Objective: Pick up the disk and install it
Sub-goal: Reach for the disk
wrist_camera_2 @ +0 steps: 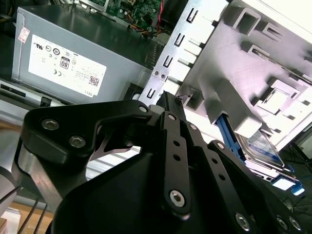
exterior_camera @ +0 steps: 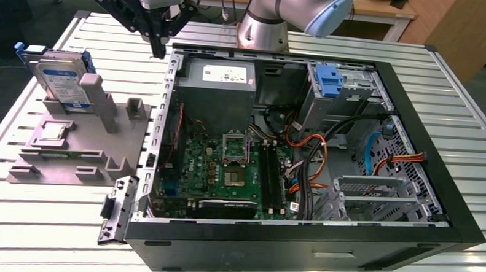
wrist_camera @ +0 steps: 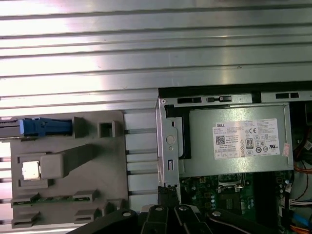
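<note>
- Silver-grey with a white-and-blue label, the disk (exterior_camera: 63, 79) stands on edge in a slot of the grey fixture (exterior_camera: 78, 150), at the exterior view's left, with blue carrier rails along its edges.
- That fixture lies on the slatted metal table (exterior_camera: 50, 226), just beside the left wall of the open black computer case (exterior_camera: 304, 243).
- At the far left corner of the case the gripper (exterior_camera: 159, 49) hangs point-down over the table. It sits between the disk and the grey power-supply box (exterior_camera: 216, 79), apart from the disk and touching nothing.
- Its black fingers (exterior_camera: 158, 39) seem drawn together into a single tip with nothing between them. The linkage in the second wrist view covers part of that tip, so this is not certain.
- In the first wrist view the disk (wrist_camera: 46, 127) shows edge-on as a blue strip at one end of the fixture, with the power-supply box (wrist_camera: 234, 141) well apart from it inside the case.
- In the second wrist view the disk (wrist_camera_2: 261, 146) leans in its slot beyond the gripper (wrist_camera_2: 165, 97).
- Inside the case lie the green motherboard (exterior_camera: 225, 172) and orange cables (exterior_camera: 308, 154). A bare blue bracket (exterior_camera: 329, 84) sits in the drive bay at the far right.
</note>
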